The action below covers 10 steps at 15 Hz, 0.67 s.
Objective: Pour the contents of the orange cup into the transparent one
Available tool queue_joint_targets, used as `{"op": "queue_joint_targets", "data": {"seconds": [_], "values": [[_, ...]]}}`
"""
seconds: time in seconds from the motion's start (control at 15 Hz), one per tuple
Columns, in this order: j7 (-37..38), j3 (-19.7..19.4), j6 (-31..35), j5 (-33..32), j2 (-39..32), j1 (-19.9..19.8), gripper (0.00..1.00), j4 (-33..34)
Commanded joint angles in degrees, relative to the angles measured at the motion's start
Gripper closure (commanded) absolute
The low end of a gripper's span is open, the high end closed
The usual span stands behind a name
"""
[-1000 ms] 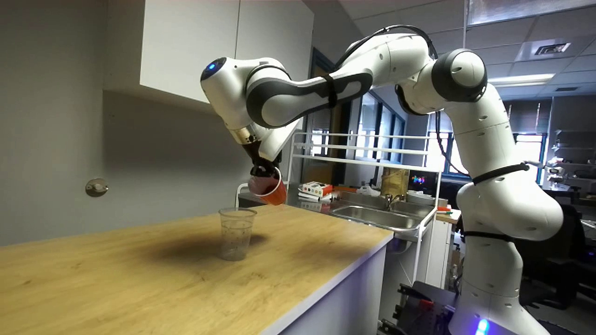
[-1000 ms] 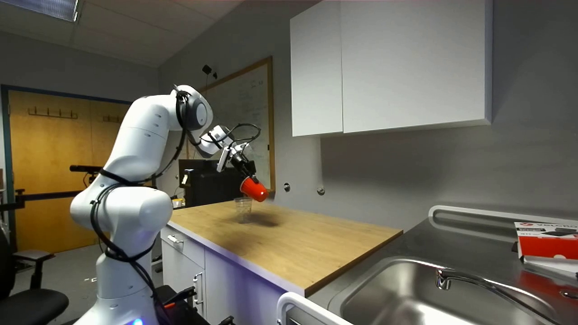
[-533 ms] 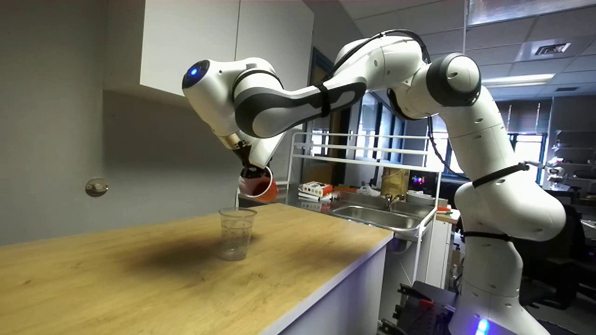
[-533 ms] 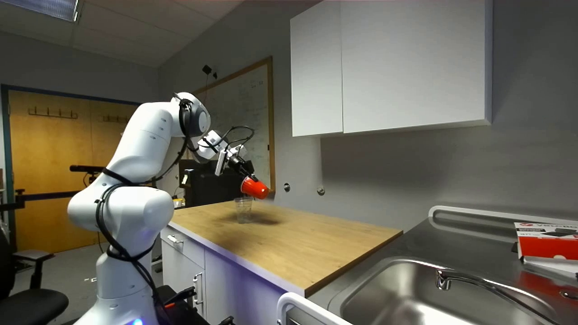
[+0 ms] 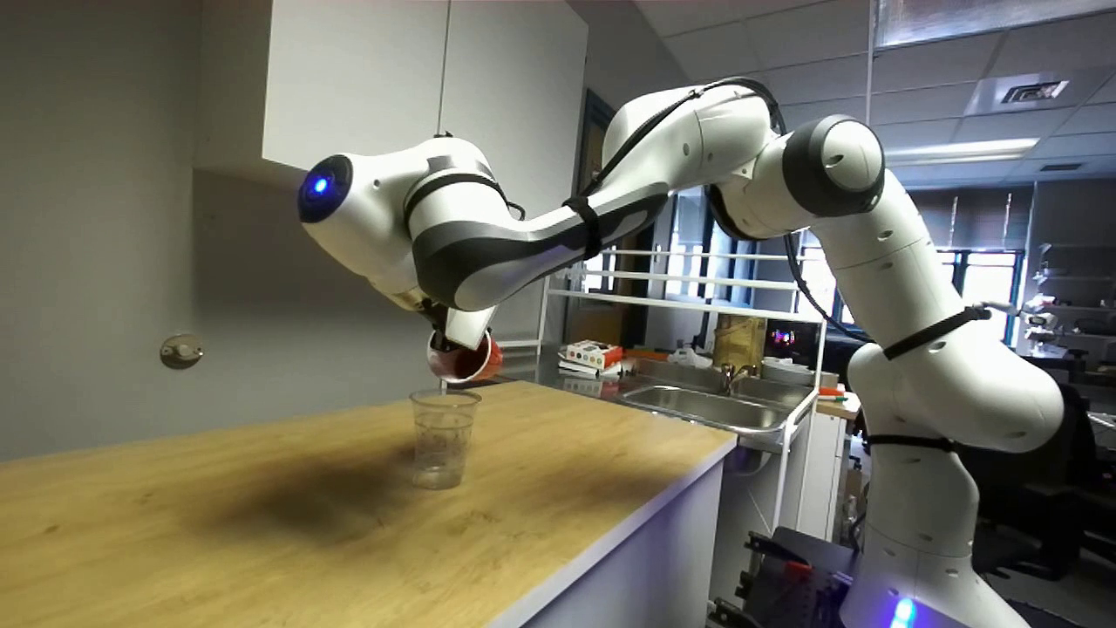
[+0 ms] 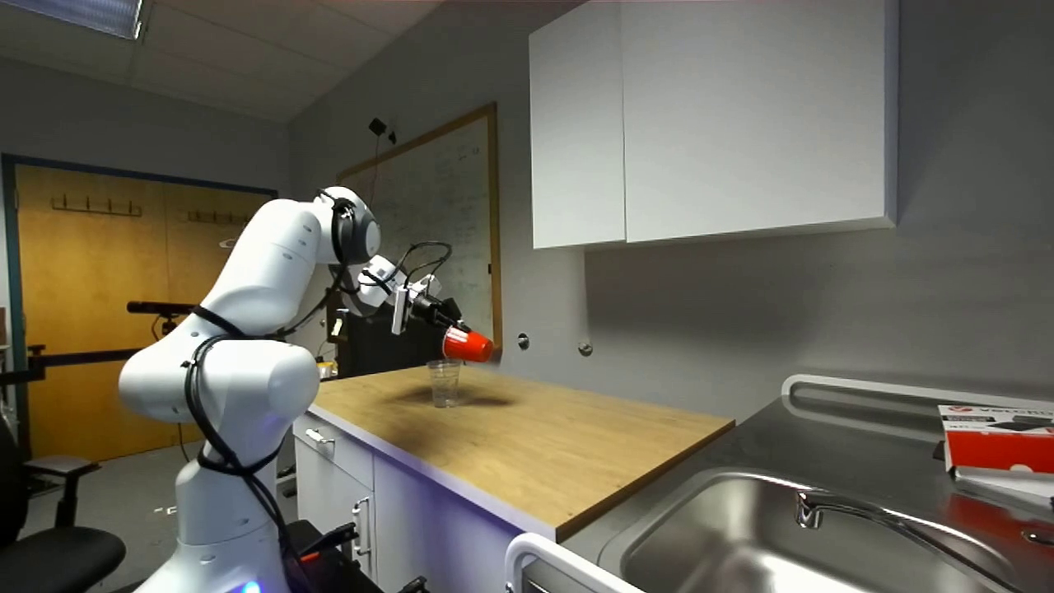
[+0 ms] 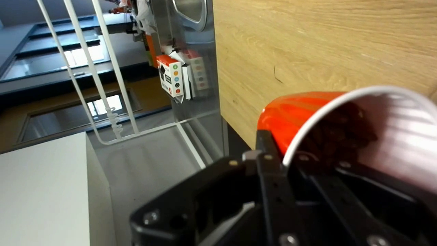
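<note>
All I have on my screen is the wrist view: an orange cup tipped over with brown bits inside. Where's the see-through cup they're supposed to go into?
Observer: In both exterior views, the see-through cup stands upright on the wooden counter.
Visitor: Oh! Is mine anywhere near it?
Observer: Yes, the mouth of the orange cup looks roughly above it, with the two cups apart.
Visitor: And where does this whole machine stand?
Observer: Beside the counter; its white arm reaches over from the side opposite the wall.
</note>
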<state>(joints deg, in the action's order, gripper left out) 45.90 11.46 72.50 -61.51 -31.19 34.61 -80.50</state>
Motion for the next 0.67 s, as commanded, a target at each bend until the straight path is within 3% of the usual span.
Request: {"op": "queue_joint_targets", "data": {"seconds": [0.0,0.6], "values": [[1.3,-0.5,-2.8,-4.3,-2.2,2.1,0.96,3.3],[4.7,-0.3,-6.3,-10.8,-2.5,4.8,0.96,1.9]]}}
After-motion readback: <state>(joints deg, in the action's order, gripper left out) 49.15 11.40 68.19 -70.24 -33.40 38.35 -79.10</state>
